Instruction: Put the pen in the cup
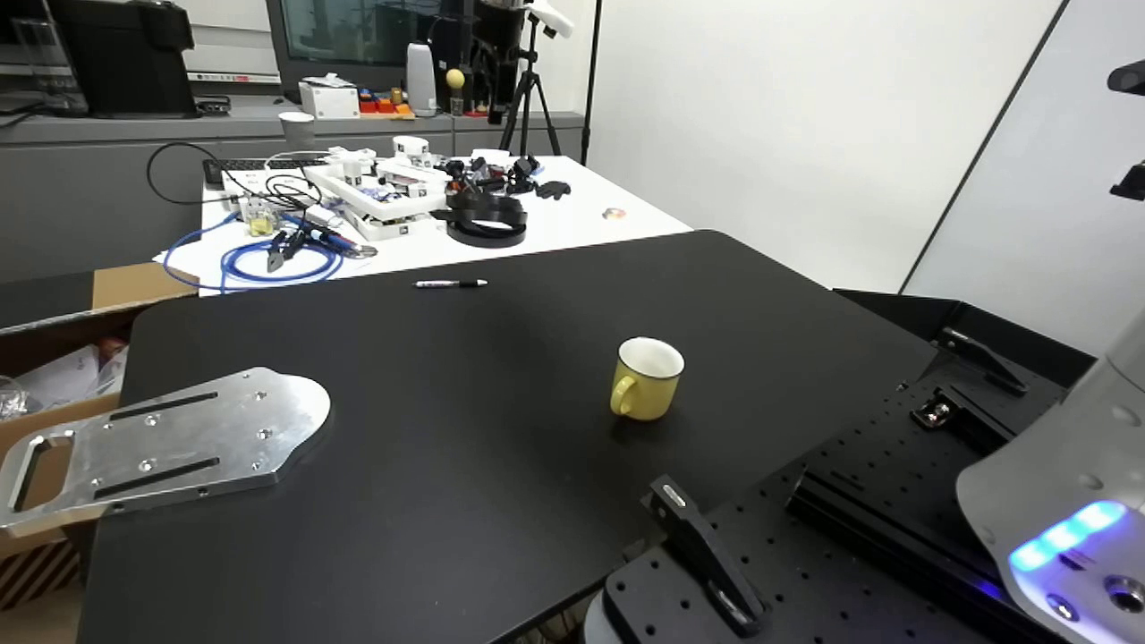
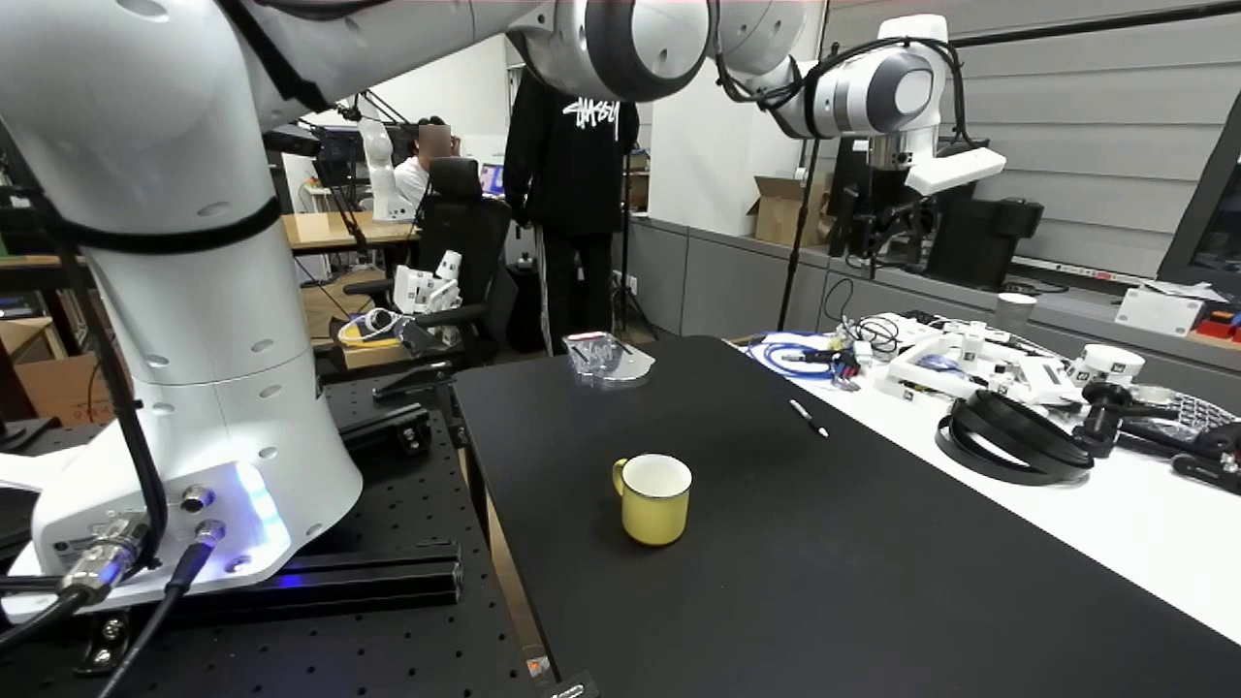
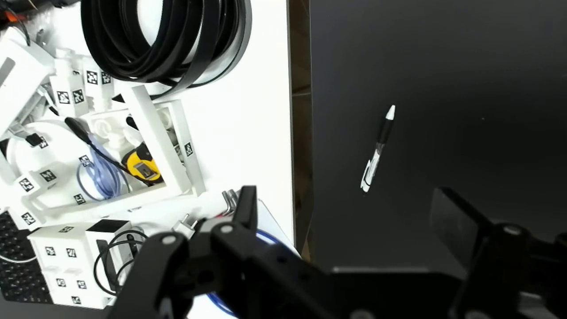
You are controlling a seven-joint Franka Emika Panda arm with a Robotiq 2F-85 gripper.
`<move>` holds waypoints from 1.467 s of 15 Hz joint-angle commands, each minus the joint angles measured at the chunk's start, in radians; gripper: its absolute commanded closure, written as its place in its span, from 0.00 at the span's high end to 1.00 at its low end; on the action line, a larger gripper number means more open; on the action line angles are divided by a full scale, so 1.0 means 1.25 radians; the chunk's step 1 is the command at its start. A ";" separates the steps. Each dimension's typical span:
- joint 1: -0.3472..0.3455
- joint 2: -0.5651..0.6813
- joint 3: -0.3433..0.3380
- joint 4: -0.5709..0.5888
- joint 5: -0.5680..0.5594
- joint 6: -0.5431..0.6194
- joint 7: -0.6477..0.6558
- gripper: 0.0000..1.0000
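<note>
A white pen with a black grip (image 1: 450, 283) lies flat on the black table near the edge by the white table. It also shows in an exterior view (image 2: 809, 418) and in the wrist view (image 3: 375, 155), lying slantwise. A yellow cup with a white inside (image 1: 657, 391) stands upright on the black table, apart from the pen; it shows in an exterior view too (image 2: 654, 509) and is out of the wrist view. My gripper (image 3: 345, 192) is open, its fingers wide apart with nothing between them. It hangs high above the table in an exterior view (image 2: 877, 228), with the pen below it.
A metal plate (image 1: 206, 425) lies at the table's edge. The white table (image 3: 266, 133) beside holds a black belt coil (image 3: 164, 44), cables, tools and white parts. A gap (image 3: 302, 133) separates the tables. A black clamp (image 1: 702, 550) stands at the base-side edge.
</note>
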 commanded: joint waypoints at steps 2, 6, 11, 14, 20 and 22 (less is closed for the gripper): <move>0.009 0.092 0.019 0.121 0.010 -0.032 -0.043 1.00; 0.027 0.114 0.031 0.133 0.009 -0.041 -0.043 1.00; 0.042 0.096 0.023 0.080 0.001 -0.021 -0.028 1.00; 0.045 0.098 0.023 0.084 0.001 -0.026 -0.028 1.00; 0.044 0.098 0.023 0.087 0.001 -0.028 -0.028 1.00; 0.044 0.098 0.023 0.088 0.001 -0.028 -0.028 1.00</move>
